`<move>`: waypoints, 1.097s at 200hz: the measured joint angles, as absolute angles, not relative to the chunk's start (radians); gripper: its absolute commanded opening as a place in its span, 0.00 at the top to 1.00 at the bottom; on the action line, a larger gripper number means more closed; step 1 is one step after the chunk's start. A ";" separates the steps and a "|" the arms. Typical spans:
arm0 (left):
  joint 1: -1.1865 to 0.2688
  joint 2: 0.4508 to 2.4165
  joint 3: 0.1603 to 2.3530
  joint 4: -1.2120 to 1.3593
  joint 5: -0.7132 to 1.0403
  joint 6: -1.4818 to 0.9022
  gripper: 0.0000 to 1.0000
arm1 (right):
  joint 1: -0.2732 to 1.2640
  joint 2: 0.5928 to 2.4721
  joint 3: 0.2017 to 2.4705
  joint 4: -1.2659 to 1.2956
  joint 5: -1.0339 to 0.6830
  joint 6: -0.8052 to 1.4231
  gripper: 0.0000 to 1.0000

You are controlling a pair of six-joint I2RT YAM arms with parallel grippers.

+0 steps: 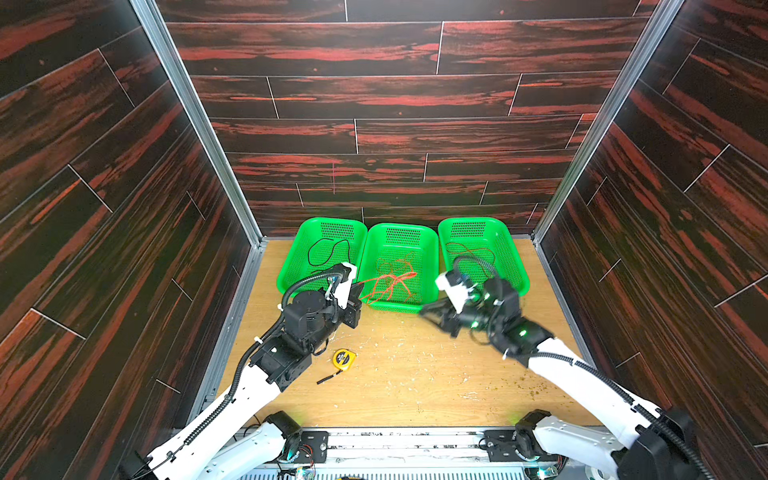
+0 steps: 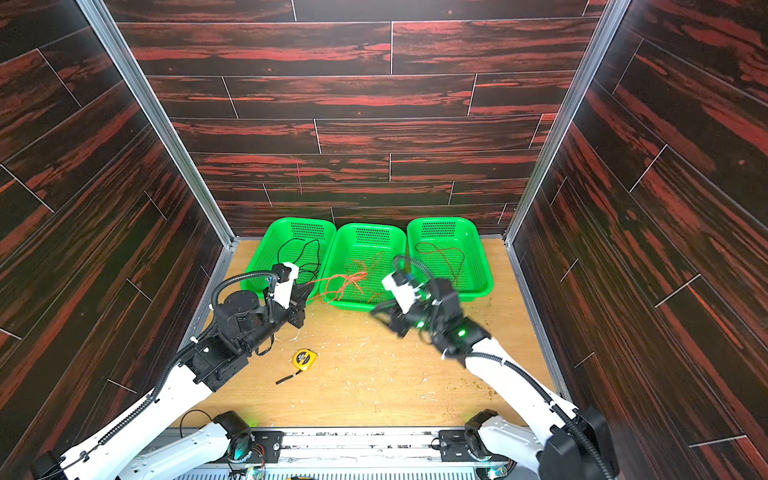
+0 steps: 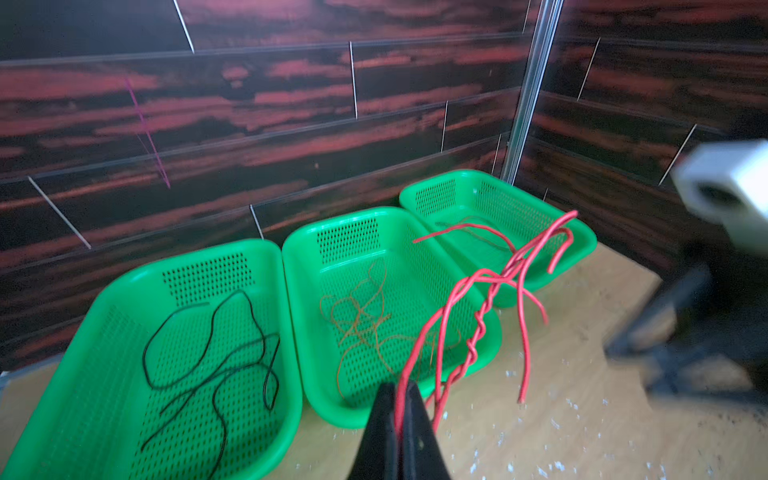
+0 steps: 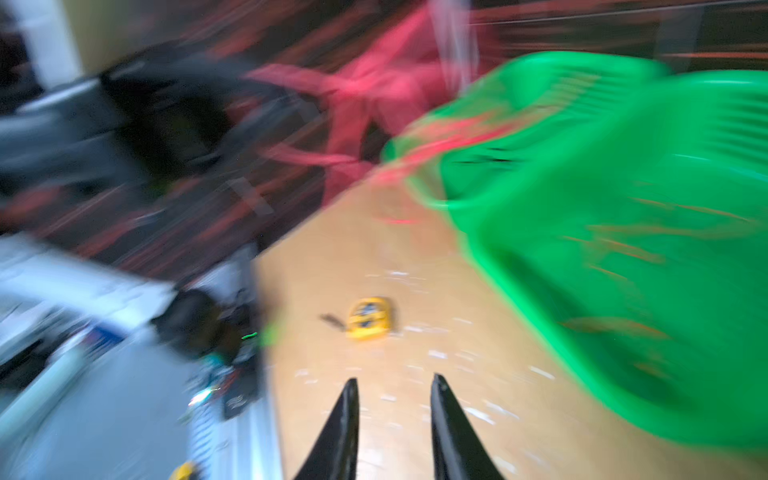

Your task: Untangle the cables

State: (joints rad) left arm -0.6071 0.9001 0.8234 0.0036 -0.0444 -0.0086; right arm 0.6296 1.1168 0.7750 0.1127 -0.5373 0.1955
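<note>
Left gripper [image 3: 399,386] is pinching the twisted red cable [image 3: 478,328]; right gripper [image 4: 394,380], spread, empty, should be unwinding 1 loose end gently.

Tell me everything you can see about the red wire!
The red wire is very thin, bright red and smooth, like plastic-coated wire. It is bent into several loose loops, and one stretch is twisted around itself like a rope. The left claw is shut on it, holding it in the air over the middle basket's near side. Loose ends stick out, and one droops toward the table. Only the claw clearly touches it.
</note>
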 measured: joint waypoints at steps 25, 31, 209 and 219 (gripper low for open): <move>-0.607 0.900 0.815 0.038 -0.042 -0.009 1.00 | 0.682 1.128 0.746 0.266 -0.526 0.268 0.69; -0.607 0.900 0.813 0.043 -0.042 -0.009 1.00 | 0.690 1.136 0.746 0.300 -0.513 0.283 0.69; -0.624 0.867 0.748 0.080 -0.056 0.004 1.00 | 0.776 1.408 0.932 0.510 -0.236 0.435 0.98; -0.624 0.865 0.745 0.081 -0.064 0.009 1.00 | 0.777 1.408 0.932 0.511 -0.240 0.433 1.00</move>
